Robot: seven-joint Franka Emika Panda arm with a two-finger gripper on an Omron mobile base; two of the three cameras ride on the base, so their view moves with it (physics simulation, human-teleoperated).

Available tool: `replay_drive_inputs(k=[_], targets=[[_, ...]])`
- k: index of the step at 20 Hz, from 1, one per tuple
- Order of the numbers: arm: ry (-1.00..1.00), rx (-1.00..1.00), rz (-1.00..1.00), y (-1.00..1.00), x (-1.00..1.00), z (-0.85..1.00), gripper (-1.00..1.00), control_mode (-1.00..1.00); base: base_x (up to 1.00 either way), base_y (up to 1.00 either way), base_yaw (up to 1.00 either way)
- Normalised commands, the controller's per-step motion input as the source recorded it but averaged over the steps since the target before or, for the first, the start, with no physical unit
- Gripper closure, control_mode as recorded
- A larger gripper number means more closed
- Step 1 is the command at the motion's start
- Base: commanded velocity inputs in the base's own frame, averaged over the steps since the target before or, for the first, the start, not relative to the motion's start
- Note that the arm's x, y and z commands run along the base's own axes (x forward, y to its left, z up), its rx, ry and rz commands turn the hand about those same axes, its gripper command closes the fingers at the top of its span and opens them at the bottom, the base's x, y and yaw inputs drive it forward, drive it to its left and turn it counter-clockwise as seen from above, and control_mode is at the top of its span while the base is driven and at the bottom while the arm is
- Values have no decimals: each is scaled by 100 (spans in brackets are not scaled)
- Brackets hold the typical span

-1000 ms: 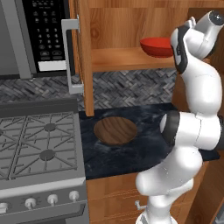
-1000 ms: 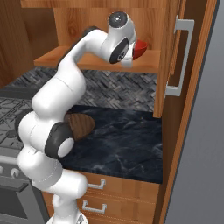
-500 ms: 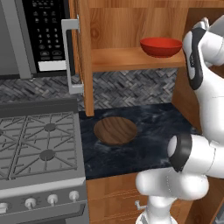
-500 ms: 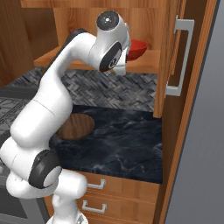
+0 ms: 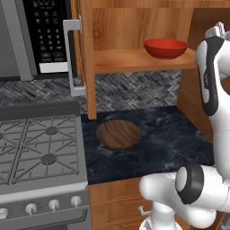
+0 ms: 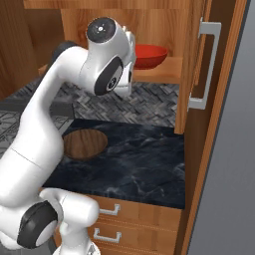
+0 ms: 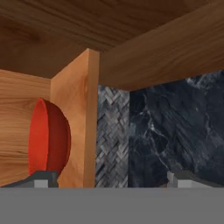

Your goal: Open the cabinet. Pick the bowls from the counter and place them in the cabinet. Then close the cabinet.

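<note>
The cabinet (image 5: 85, 58) stands open, its doors swung out to either side. On its wooden shelf (image 5: 126, 60) sits the red bowl (image 5: 165, 47) (image 6: 149, 56), upright and untouched. The brown wood-grain bowl (image 5: 118, 134) (image 6: 84, 144) rests on the dark counter (image 5: 170, 139) below the shelf. My gripper (image 7: 113, 177) is open and holds nothing. In the rolled hand view it sits just outside the shelf's front edge, with the red bowl (image 7: 48, 138) ahead to one side. My arm rises at the right of the left base view, beside the shelf.
A black microwave (image 5: 40, 36) hangs left of the cabinet, above a grey gas stove (image 5: 40, 148). The right cabinet door with its bar handle (image 6: 209, 64) juts out over the counter. Wooden drawers (image 6: 114, 219) sit below the slab.
My hand has drawn back from the red bowl and away from the shelf, leaving the bowl in full view. The jaws stay open. Both bowls stay put.
</note>
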Motion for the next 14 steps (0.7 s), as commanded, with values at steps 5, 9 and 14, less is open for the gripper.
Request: replay_drive_inputs(k=[5, 9, 14], targets=[[1, 0, 0, 22, -66, 0, -100, -100, 0, 0, 0], [1, 0, 1, 19, -62, 0, -100, -100, 0, 0, 0], [9, 0, 5, 23, -33, -1, -100, -100, 0, 0, 0]])
